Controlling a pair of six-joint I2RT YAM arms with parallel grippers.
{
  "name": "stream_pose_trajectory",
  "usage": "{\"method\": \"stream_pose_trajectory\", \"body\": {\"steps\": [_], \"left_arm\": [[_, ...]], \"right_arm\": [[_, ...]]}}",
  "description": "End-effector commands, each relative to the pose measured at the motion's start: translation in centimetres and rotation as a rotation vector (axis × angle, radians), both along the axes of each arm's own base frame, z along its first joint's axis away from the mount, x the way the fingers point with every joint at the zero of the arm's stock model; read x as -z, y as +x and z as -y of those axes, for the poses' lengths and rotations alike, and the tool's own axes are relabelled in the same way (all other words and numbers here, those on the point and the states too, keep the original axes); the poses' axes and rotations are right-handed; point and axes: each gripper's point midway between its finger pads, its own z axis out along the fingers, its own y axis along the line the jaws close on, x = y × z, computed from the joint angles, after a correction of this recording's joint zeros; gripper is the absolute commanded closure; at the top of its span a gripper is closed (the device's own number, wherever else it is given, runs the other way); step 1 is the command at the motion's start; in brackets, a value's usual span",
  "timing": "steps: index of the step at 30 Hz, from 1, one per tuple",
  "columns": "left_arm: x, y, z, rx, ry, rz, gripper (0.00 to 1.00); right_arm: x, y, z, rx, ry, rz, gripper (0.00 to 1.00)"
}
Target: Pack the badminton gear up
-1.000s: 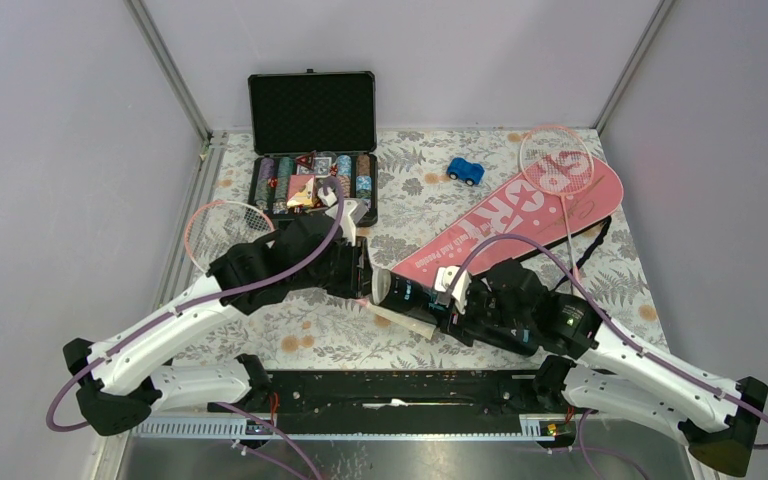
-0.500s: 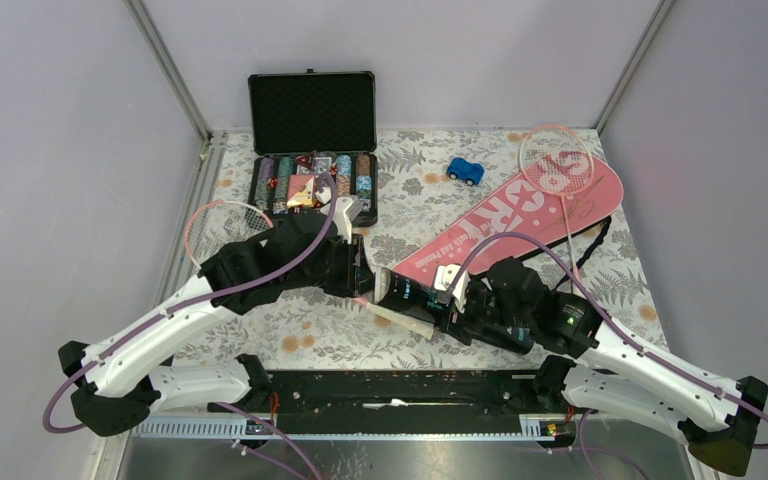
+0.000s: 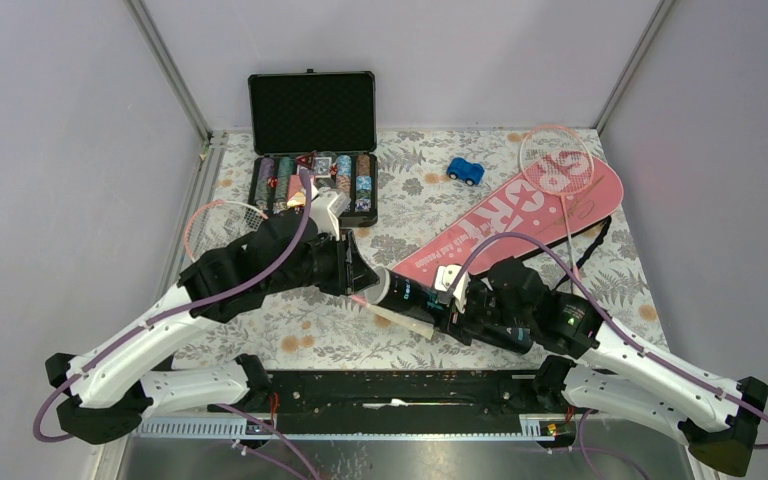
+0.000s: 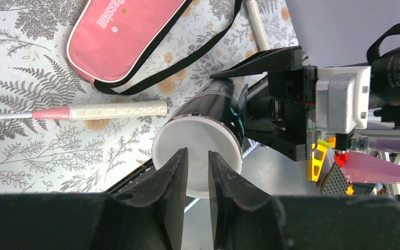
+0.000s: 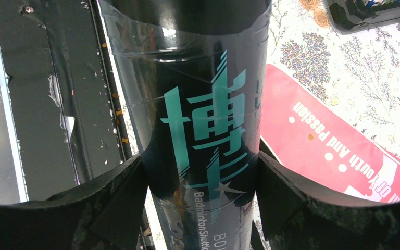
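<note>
Right wrist view: fingers of the right gripper point(image 5: 199, 159) clamp the glossy black tube with teal print point(image 5: 187, 52) between them; left wrist view: fingers of the left gripper point(image 4: 198, 156), barely parted, hang just before its white mouth. Whether they pinch anything, I cannot tell.

Top cam: left racket point(image 3: 218, 216) mostly buried under my left arm point(image 3: 250, 268), only head and handle showing. Left gripper point(image 4: 198, 156) parked at tube point(image 4: 219, 104) mouth, can't tell if anything's pinched in gap. Right wrist cam: both tube ends cut off, bottom print clipped. Cover point(image 4: 120, 36) cropped at the right.
</note>
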Motion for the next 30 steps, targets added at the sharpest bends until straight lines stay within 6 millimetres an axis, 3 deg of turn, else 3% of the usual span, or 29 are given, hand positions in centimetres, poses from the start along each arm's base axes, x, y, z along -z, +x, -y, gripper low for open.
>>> {"method": "stream_pose_trajectory", "body": {"steps": [1,12,26,30], "left_arm": [[-3.1,-0.2,0.9,0.021,-0.115,0.043,0.76],[-1.6,-0.5,1.6,0.050,-0.113,0.013,0.76],[-0.4,-0.8,2.2,0.071,-0.116,-0.010,0.76],[-0.7,-0.9,1.8,0.061,-0.128,-0.001,0.76]], "right_arm": [[-2.3,0.3,-0.9,-0.012,0.065,0.040,0.56],[-2.9,0.3,-1.1,-0.019,0.091,0.054,0.57],[-6.3,0.3,-2.2,-0.026,0.223,0.085,0.56],[-6.4,-0.2,-2.2,-0.072,0.254,0.134,0.56]]}}
